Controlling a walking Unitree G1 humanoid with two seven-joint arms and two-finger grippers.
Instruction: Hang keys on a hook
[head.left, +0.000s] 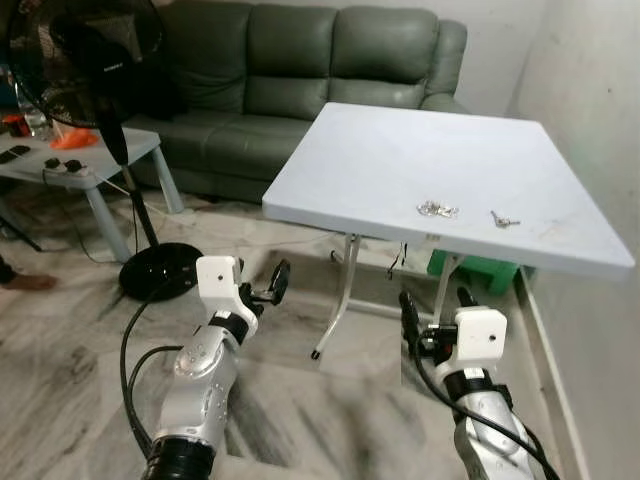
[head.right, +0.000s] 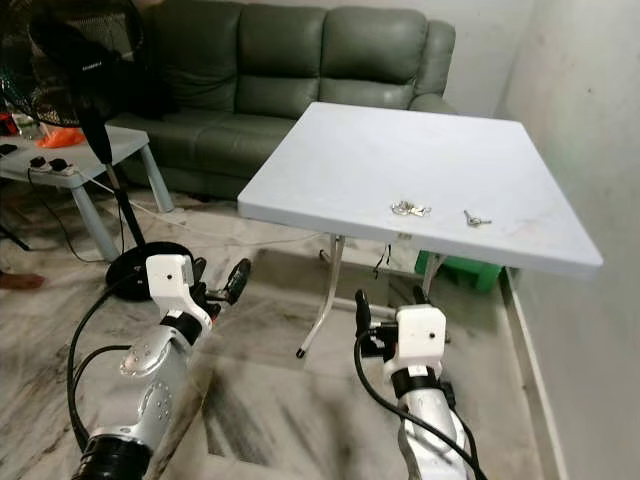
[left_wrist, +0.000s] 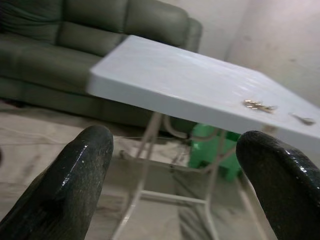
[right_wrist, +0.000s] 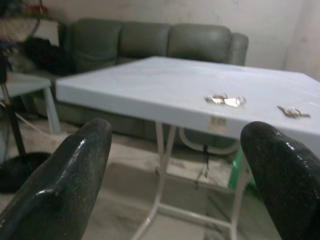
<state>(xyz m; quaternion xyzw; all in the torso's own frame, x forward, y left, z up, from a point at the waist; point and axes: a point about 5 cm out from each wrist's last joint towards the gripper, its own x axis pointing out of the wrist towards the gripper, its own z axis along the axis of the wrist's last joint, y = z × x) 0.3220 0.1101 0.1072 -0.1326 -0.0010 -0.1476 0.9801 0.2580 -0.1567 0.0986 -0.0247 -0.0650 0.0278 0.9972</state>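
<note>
A small bunch of silver keys (head.left: 437, 209) lies near the front edge of a white folding table (head.left: 400, 150). A single key (head.left: 504, 219) rests a little to its right. Both arms are held low in front of the table, with the grippers just above the height of its top. My left gripper (head.left: 262, 290) is open with nothing between its fingers (left_wrist: 75, 185), and looks level towards the bunch of keys (left_wrist: 257, 105). My right gripper (head.left: 436, 303) is also open and empty, facing the bunch of keys (right_wrist: 225, 100) and the single key (right_wrist: 292, 112) from just above the height of the table top.
A green sofa (head.left: 300, 70) stands behind the table. A black standing fan (head.left: 90, 60) and a pale side table (head.left: 70, 165) with a power strip are at the left. A green crate (head.left: 480, 270) sits under the table, against the right wall (head.left: 590, 90).
</note>
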